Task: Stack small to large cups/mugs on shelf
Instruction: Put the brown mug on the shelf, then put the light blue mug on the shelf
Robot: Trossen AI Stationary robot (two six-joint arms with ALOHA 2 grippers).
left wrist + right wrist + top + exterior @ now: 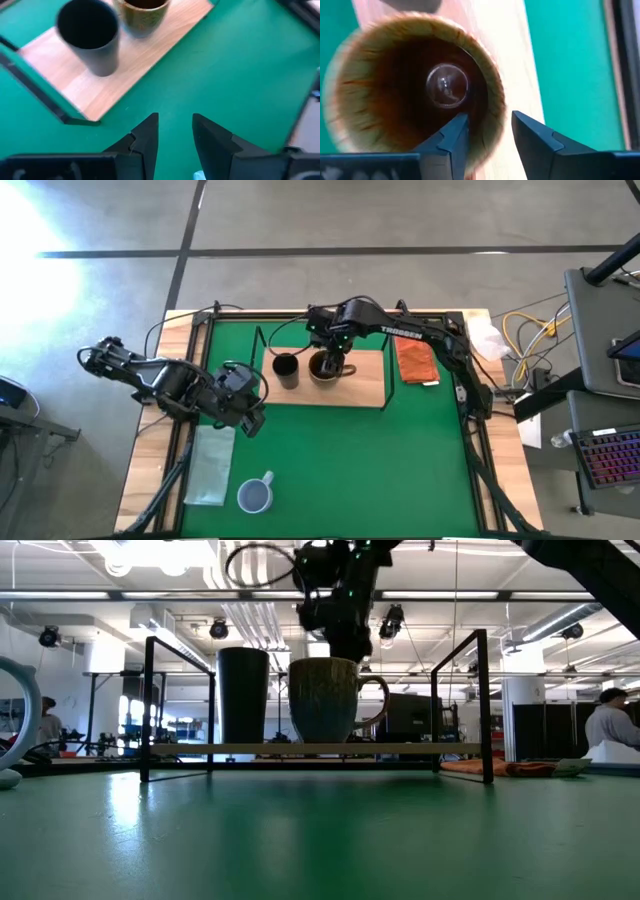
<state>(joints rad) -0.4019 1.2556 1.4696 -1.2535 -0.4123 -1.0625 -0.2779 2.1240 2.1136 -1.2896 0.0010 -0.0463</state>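
A small black cup (286, 370) (243, 695) and a brown-gold mug (325, 367) (325, 700) stand upright side by side on the light-wood shelf (370, 385) (300, 748). The mug's handle points toward the table's right. My right gripper (490, 135) (345, 645) is open, pointing down just over the mug. One finger is above the mug's hollow and one outside its rim (495, 112), with a gap on both sides. A pale blue-grey mug (255, 495) stands on the green mat near the front edge. My left gripper (250, 418) (175, 135) hovers open over the mat at the left.
An orange-brown folded cloth (415, 363) lies right of the shelf, and a pale cloth (212, 465) lies at the front left beside the blue-grey mug. Thin black wire frames (148, 705) rise at the shelf's ends. People show in the room behind the table.
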